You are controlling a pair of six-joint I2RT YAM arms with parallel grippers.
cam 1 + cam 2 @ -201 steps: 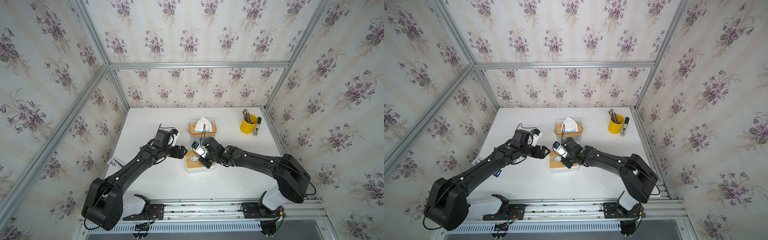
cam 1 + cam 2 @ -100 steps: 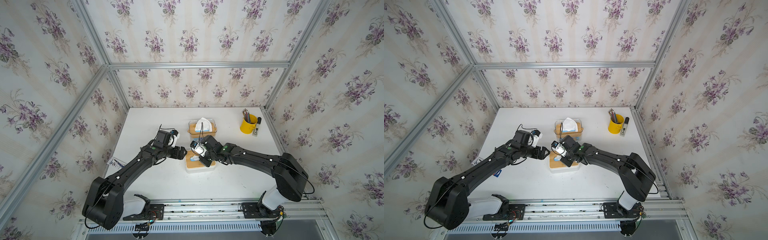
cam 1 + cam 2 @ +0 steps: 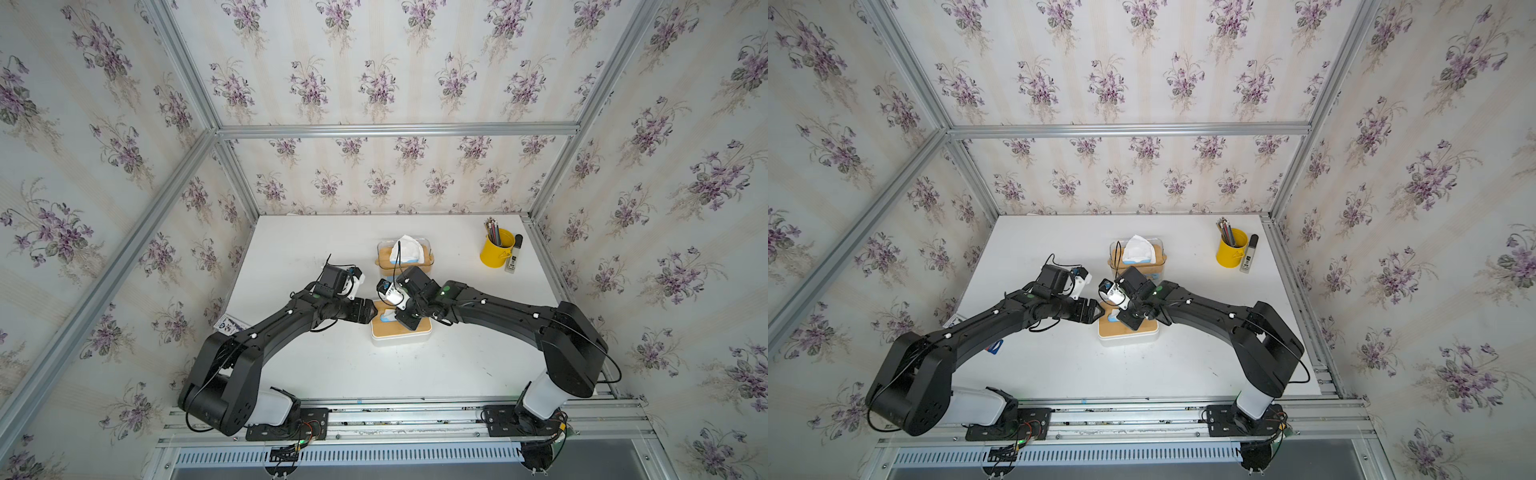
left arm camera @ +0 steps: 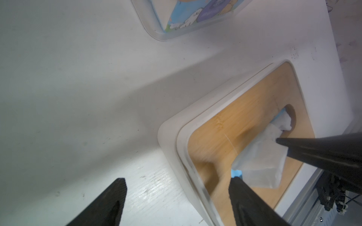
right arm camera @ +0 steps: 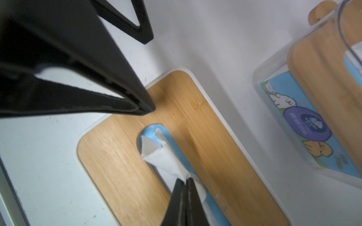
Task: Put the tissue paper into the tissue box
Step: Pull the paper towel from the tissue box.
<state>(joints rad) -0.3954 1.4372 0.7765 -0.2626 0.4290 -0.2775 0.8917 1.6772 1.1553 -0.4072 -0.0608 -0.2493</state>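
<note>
the tissue paper (image 5: 162, 156), pinched by the clenched right gripper (image 5: 185, 181) at the tissue box (image 3: 399, 340) slot just below centre in a top view, could be dragged out, the box unheld by the released left gripper (image 4: 178, 179).

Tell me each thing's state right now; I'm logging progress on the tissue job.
White tissue box: lid on.
Tissue: partly out of the slot, pinched.
Right gripper: shut on the tissue.
Left gripper: open, astride the box's end, empty.
Clear box: a sheet sticking up from it.
Yellow cup: upright, pencils inside.
</note>
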